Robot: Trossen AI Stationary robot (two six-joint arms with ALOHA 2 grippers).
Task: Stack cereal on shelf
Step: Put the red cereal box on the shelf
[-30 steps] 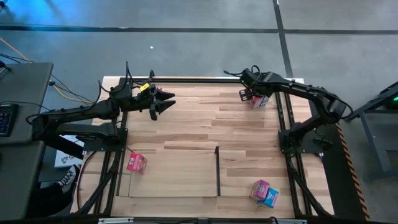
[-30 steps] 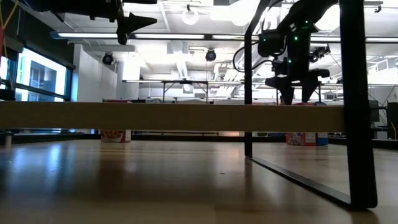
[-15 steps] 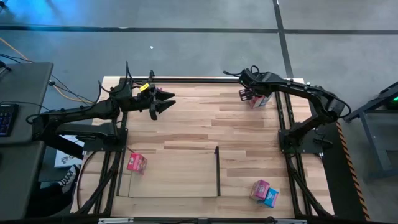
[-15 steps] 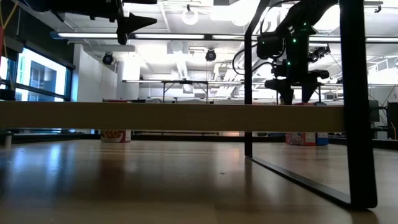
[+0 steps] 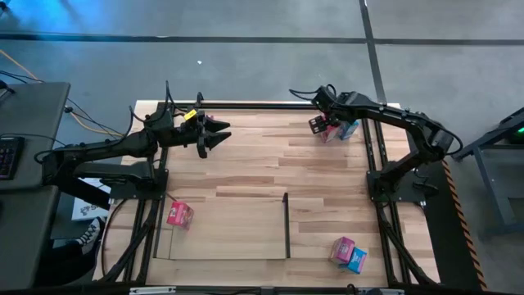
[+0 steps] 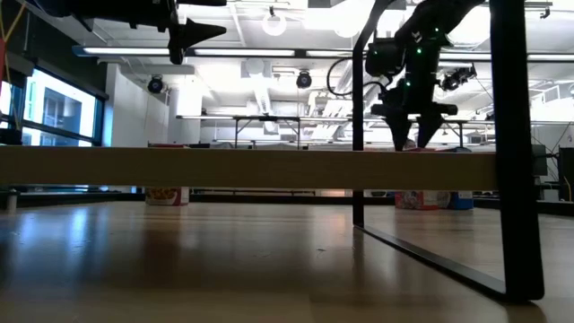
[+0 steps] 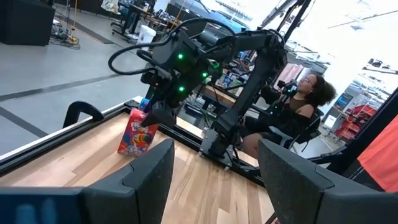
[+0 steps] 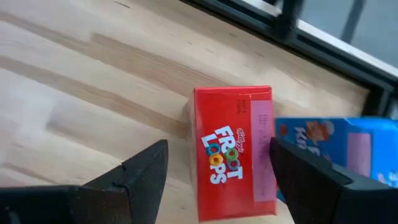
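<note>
- Red Froot Loops box: upright at the table's far right corner, printed face showing.
- Light blue cereal box: just beside the red one, touching or nearly so.
- Pink box: alone by the shelf's left edge.
- Pink and light blue pair: together, near right of table.
- Shelf: pale wood panel, thin dark upright wall.

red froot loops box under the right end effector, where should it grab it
Come straight down on the red Froot Loops box and pinch its two long sides. It stands upright, printed face up. The right end effector hangs open above it, fingers already straddling. A blue box sits against one long side, so clearance there is tight.
</note>
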